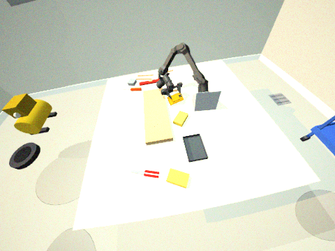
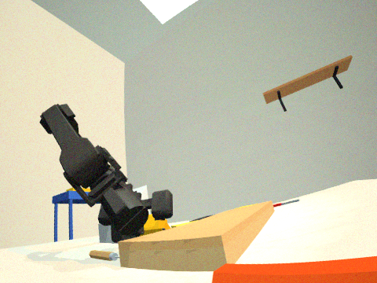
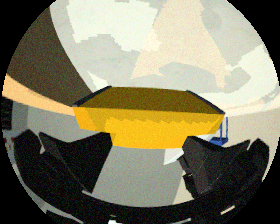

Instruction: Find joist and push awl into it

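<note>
The yellow stud finder (image 1: 175,100) (image 2: 155,222) (image 3: 150,122) is between the fingers of my gripper (image 1: 175,94) (image 3: 148,133), which is shut on its narrower part. Its dark underside shows in the wrist view, so it hangs above the table, beside the panel's right long side. The pale wooden floor panel (image 1: 157,117) (image 2: 188,229) lies flat; no joist shows. The black tray (image 1: 196,148) is empty, beyond the panel's near right corner. The awl's wooden handle (image 2: 101,255) lies on the table by the panel's end in the exterior view; its tip is hidden.
A yellow block (image 1: 181,118) lies between stud finder and tray. A grey upright plate (image 1: 207,101) stands by the arm's base. Another yellow block (image 1: 178,178) and red-handled pliers (image 1: 152,172) lie at the front. A red tool (image 1: 149,82) and a grey block (image 1: 132,82) lie at the back.
</note>
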